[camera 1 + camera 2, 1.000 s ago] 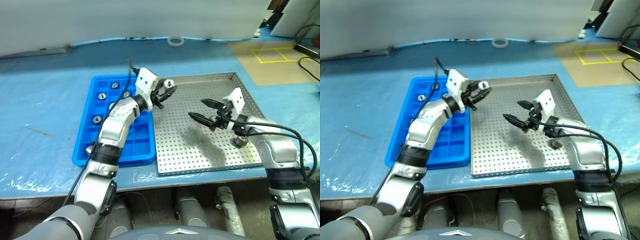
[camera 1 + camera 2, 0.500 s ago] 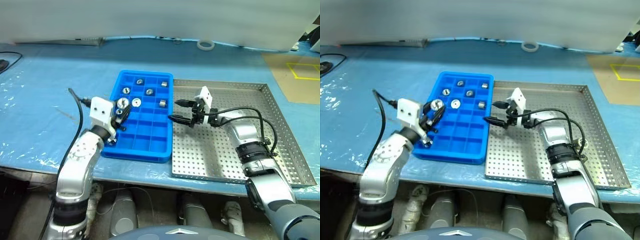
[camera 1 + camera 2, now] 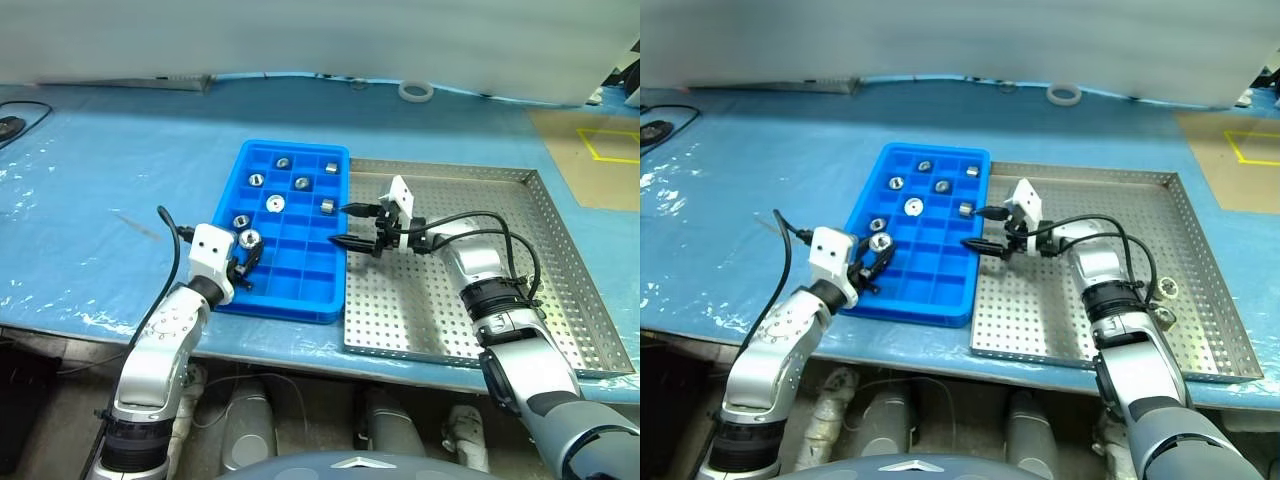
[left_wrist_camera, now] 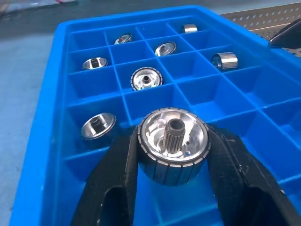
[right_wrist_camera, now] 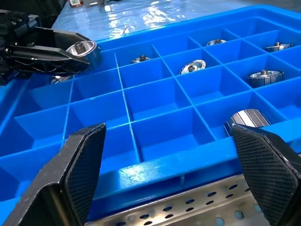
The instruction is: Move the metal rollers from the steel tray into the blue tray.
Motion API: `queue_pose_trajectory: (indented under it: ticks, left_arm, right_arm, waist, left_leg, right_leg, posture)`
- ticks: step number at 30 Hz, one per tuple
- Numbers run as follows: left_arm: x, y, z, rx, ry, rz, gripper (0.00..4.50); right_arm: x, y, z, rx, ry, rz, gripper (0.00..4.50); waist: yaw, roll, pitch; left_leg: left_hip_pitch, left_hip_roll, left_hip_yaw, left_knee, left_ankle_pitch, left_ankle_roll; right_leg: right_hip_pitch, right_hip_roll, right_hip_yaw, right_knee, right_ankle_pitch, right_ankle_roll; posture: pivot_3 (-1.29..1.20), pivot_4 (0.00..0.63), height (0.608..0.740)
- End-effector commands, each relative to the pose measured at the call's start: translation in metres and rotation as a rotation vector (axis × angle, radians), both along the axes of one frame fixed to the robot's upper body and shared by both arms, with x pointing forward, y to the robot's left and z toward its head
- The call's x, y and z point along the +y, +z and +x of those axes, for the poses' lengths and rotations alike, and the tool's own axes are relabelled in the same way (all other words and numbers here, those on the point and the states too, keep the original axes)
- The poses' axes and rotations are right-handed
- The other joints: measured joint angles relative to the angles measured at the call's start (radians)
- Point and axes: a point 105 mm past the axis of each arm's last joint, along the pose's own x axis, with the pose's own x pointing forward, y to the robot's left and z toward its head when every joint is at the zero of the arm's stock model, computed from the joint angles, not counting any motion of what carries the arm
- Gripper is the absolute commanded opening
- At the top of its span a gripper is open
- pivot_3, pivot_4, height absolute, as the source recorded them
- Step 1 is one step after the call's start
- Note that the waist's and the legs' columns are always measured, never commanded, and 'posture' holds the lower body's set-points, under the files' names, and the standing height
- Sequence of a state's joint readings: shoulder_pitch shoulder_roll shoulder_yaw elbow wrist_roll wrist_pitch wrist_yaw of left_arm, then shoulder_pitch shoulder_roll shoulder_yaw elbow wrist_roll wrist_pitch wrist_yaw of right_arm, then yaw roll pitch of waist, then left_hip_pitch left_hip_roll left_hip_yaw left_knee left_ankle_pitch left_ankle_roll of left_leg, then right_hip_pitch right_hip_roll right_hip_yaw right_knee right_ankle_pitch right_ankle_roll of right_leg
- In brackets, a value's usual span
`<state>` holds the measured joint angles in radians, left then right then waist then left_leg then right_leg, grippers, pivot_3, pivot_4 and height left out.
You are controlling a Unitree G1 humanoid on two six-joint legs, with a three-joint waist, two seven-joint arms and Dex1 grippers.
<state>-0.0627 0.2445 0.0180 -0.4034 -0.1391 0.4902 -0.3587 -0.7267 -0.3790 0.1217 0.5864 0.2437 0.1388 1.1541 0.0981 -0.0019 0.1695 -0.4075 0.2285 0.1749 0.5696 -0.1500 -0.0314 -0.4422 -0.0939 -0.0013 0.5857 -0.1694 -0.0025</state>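
I have the left gripper (image 4: 171, 188) clamped on one metal roller (image 4: 172, 143), its two black fingers pinching the ribbed sides so the hollow end faces the wrist camera and the part sits square for a drop. It hangs over the near left corner of the blue tray (image 3: 300, 305), above what looks like a vacant compartment; I judge the release comes next, once it is centred between the dividers. Seven other rollers (image 3: 275, 203) already lie one to a cell in the far rows, which is why I came to the near end. The right gripper (image 3: 352, 226) is spread wide with nothing in it, parked over the seam where the blue tray meets the steel tray (image 3: 470, 320), pointing left. Two more rollers (image 3: 1167, 291) wait by the steel tray's right rim, so I expect it goes there.
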Motion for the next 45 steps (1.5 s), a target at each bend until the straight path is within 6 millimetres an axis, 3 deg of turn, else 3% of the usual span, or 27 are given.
queue_pose_trajectory:
  ticks: [1, 4, 5, 11, 18, 21, 28, 36, 38, 42, 44, 45]
  left_arm:
    - [-0.003, 0.008, 0.003, -0.028, -0.022, 0.005, 1.78]
    - [0.001, 0.001, 0.004, 0.003, -0.015, 0.022, 1.78]
    - [0.003, -0.001, 0.005, 0.009, -0.006, 0.026, 2.46]
    - [0.008, 0.011, 0.015, -0.030, 0.016, 0.026, 4.31]
    - [-0.041, 0.051, 0.013, -0.105, -0.364, -0.137, 4.31]
    - [-0.056, 0.059, 0.011, -0.104, -0.506, -0.158, 4.31]
    - [-0.087, 0.060, 0.014, -0.083, -0.736, -0.154, 4.31]
    - [-0.114, 0.046, 0.026, -0.076, -0.835, -0.083, 4.31]
    - [-0.116, 0.044, 0.025, -0.076, -0.843, -0.088, 4.31]
    - [-0.110, 0.036, 0.024, -0.065, -0.826, -0.068, 4.31]
    - [-0.107, 0.035, 0.024, -0.064, -0.815, -0.067, 4.31]
    - [-0.104, 0.035, 0.024, -0.063, -0.801, -0.071, 4.34]
  right_arm:
    - [-0.007, 0.010, -0.001, -0.043, -0.015, 0.017, 4.50]
    - [-0.011, 0.009, -0.002, -0.046, -0.031, 0.015, 4.50]
    - [-0.012, 0.009, -0.002, -0.047, -0.034, 0.014, 4.50]
    - [-0.017, 0.011, -0.002, -0.055, -0.063, 0.016, 4.50]
    - [-0.036, 0.017, -0.004, -0.084, -0.154, 0.032, 4.50]
    - [-0.050, 0.019, -0.006, -0.095, -0.229, 0.035, 4.50]
    - [-0.084, 0.022, -0.016, -0.120, -0.411, 0.027, 4.50]
    - [-0.128, 0.013, -0.011, -0.098, -0.682, -0.042, 4.50]
    - [-0.130, 0.009, -0.012, -0.070, -0.700, -0.049, 4.50]
    - [-0.145, -0.023, -0.009, 0.072, -0.805, -0.138, 4.50]
    - [-0.145, -0.028, -0.010, 0.104, -0.801, -0.147, 4.50]
    - [-0.143, -0.030, -0.010, 0.118, -0.789, -0.148, 4.31]
  waist:
    - [-0.002, 0.000, 0.000]
    - [-0.003, 0.000, 0.000]
    - [-0.003, 0.000, 0.000]
    - [-0.005, 0.000, 0.000]
    - [-0.005, 0.000, 0.000]
    - [-0.013, 0.000, 0.000]
    - [-0.069, 0.000, 0.000]
    - [-0.117, 0.000, 0.000]
    - [-0.123, 0.000, 0.000]
    - [-0.132, 0.000, 0.000]
    - [-0.133, 0.000, 0.000]
    - [-0.133, 0.000, 0.000]
  left_leg:
    - [0.000, 0.000, 0.000, 0.000, 0.000, 0.000]
    - [0.000, 0.000, 0.000, -0.001, 0.000, 0.000]
    - [0.000, 0.000, 0.000, -0.001, 0.000, 0.000]
    - [0.002, 0.001, 0.001, -0.003, 0.002, -0.003]
    - [0.002, 0.000, 0.001, -0.004, 0.003, -0.004]
    - [0.003, -0.001, 0.001, -0.004, 0.003, -0.004]
    - [0.004, -0.002, 0.002, -0.005, 0.003, -0.004]
    - [0.004, -0.004, 0.002, -0.004, 0.003, -0.004]
    - [0.004, -0.003, 0.002, -0.004, 0.003, -0.003]
    - [0.004, -0.003, 0.002, -0.004, 0.003, -0.003]
    - [0.004, -0.003, 0.002, -0.004, 0.003, -0.003]
    - [0.004, -0.003, 0.002, -0.004, 0.003, -0.003]
  right_leg:
    - [0.000, 0.000, 0.000, 0.000, 0.000, 0.000]
    - [-0.001, 0.001, 0.000, 0.000, 0.000, 0.000]
    - [-0.001, 0.001, 0.000, 0.000, 0.000, 0.000]
    - [-0.001, 0.001, 0.000, 0.001, 0.000, 0.000]
    - [-0.001, 0.001, 0.002, 0.001, 0.000, 0.000]
    - [-0.001, 0.002, 0.003, 0.001, 0.000, -0.001]
    - [-0.001, 0.002, 0.003, 0.001, 0.000, 0.000]
    - [-0.001, 0.002, 0.004, 0.001, 0.000, 0.000]
    - [-0.001, 0.003, 0.004, 0.001, 0.000, 0.000]
    - [-0.002, 0.003, 0.004, 0.001, 0.000, 0.000]
    - [-0.001, 0.003, 0.004, 0.001, 0.000, 0.000]
    - [-0.001, 0.003, 0.004, 0.001, 0.000, 0.000]
  posture:
    - [0.09, 0.150, 0.740]
    - [0.09, 0.150, 0.740]
    - [0.09, 0.150, 0.740]
    - [0.03, 0.150, 0.740]
    - [-0.08, 0.150, 0.740]
    - [-0.16, 0.150, 0.740]
    - [-0.29, 0.150, 0.740]
    - [-0.35, 0.150, 0.740]
    - [-0.36, 0.150, 0.740]
    - [-0.34, 0.150, 0.740]
    - [-0.32, 0.150, 0.740]
    - [-0.32, 0.150, 0.740]
